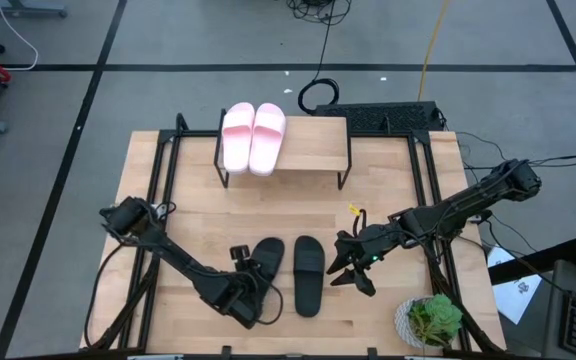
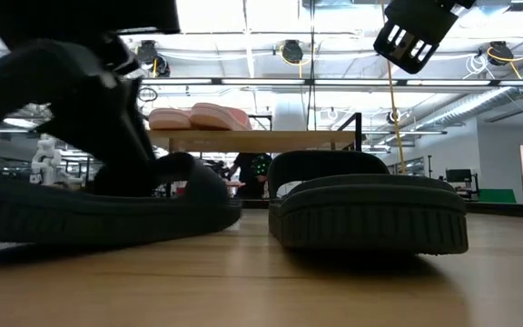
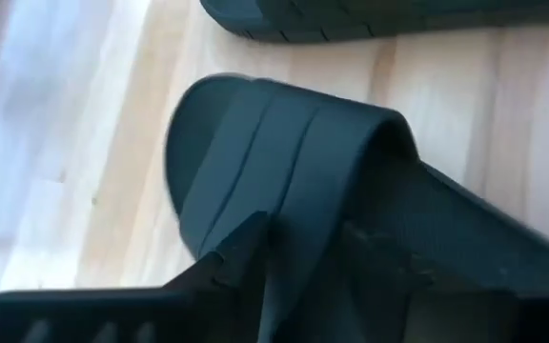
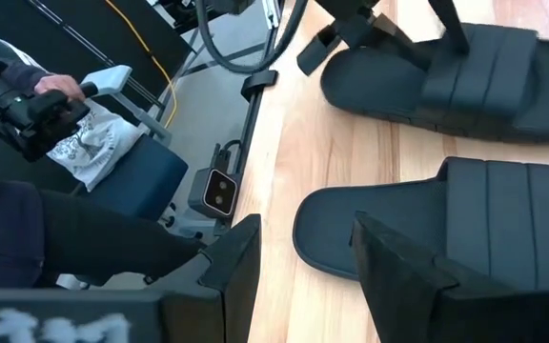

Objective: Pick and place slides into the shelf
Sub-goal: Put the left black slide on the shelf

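Reaching for the black pair, pink pair already shelved.
Left end effector is straddling the left black slide's strap, whether clamped cannot be told; right end effector is hovering open beside the right black slide, lower centre. Pink slides are sitting on the shelf, upper centre. Next: closing, lifting.

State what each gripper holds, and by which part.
The left gripper straddles the left black slide's strap; whether it grips cannot be told. The right gripper is open, empty.
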Available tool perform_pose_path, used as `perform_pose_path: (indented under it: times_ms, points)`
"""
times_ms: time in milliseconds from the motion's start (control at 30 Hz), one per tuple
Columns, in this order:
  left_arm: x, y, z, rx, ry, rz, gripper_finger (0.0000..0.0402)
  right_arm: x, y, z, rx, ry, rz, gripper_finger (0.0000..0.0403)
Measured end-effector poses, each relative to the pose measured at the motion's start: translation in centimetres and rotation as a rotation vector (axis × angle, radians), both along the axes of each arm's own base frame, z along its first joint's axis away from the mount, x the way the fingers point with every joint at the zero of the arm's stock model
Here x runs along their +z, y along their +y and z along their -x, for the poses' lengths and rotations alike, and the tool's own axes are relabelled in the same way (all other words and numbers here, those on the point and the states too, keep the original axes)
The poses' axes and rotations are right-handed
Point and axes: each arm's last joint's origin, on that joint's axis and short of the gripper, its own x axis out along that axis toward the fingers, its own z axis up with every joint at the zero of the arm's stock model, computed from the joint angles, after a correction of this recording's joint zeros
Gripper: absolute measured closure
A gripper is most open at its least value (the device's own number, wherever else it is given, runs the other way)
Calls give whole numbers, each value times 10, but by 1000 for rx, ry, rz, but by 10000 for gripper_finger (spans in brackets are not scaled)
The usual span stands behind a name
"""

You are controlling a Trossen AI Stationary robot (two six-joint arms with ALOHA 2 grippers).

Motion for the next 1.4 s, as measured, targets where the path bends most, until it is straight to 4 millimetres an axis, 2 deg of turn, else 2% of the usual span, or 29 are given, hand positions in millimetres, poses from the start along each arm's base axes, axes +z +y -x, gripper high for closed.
perform_pose_path:
  times_ms: [367, 567, 633, 733, 833, 1033, 1267, 1400]
  points:
    - [5, -4, -5, 3, -12, -10, 388, 0, 0, 0, 1, 0, 1, 248]
    - [5, 0, -8, 62, -40, 21, 397, 0, 0, 0, 3, -1, 4, 248]
    - [11, 1, -11, 74, -39, 26, 399, 0, 0, 0, 4, -2, 6, 248]
    - [29, 2, -18, 84, -27, 9, 400, 0, 0, 0, 4, -5, 6, 248]
    - [56, 4, -24, 94, -40, -59, 400, 3, 0, -2, -16, -46, 7, 248]
    - [112, 11, -32, 83, -60, -175, 401, 31, -3, -5, -70, -323, 16, 248]
    - [158, 31, -40, 117, -122, -280, 401, 76, -19, 21, -242, -599, 165, 248]
    - [181, 57, -54, 159, -190, -395, 401, 97, -30, 40, -328, -695, 218, 248]
